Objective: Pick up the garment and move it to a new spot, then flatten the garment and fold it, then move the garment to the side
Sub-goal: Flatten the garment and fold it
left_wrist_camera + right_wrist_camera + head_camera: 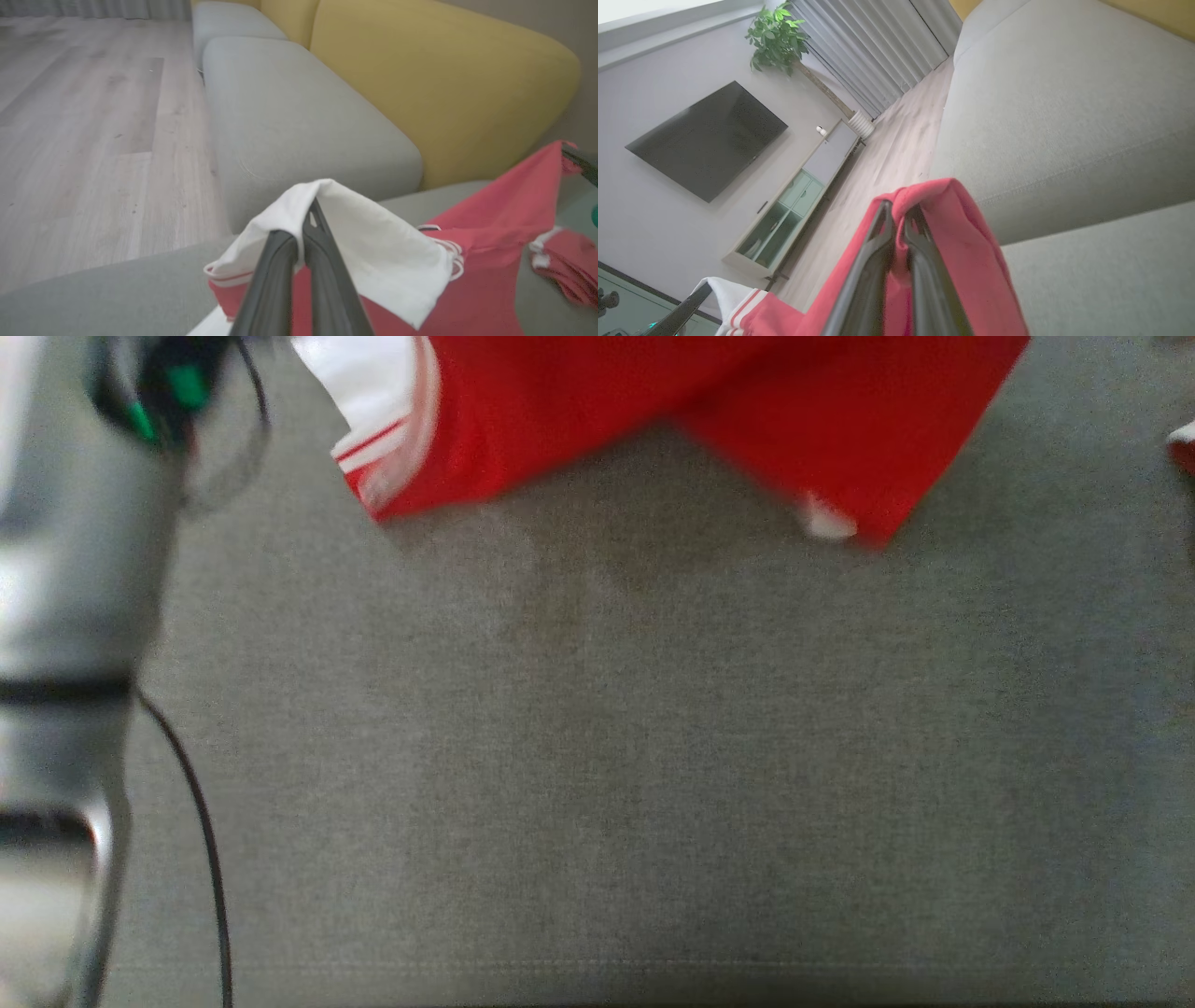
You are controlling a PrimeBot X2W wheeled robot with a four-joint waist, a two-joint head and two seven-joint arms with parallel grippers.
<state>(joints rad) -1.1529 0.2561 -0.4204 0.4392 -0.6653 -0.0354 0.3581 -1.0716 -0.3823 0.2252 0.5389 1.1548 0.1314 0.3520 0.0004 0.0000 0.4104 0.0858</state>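
The garment is red with white sleeves and striped trim, and it hangs over the grey sofa seat at the top of the head view. In the left wrist view my left gripper is shut on a white sleeve, with the red body stretching off to the right. My right gripper is shut on a fold of the red cloth, which drapes over its fingertips. My pale left forearm runs up the head view's left edge.
A yellow backrest stands behind the grey seat cushions. Wooden floor lies beside the sofa. Across the room are a wall television, a low cabinet, a potted plant and curtains. A black cable hangs by my forearm.
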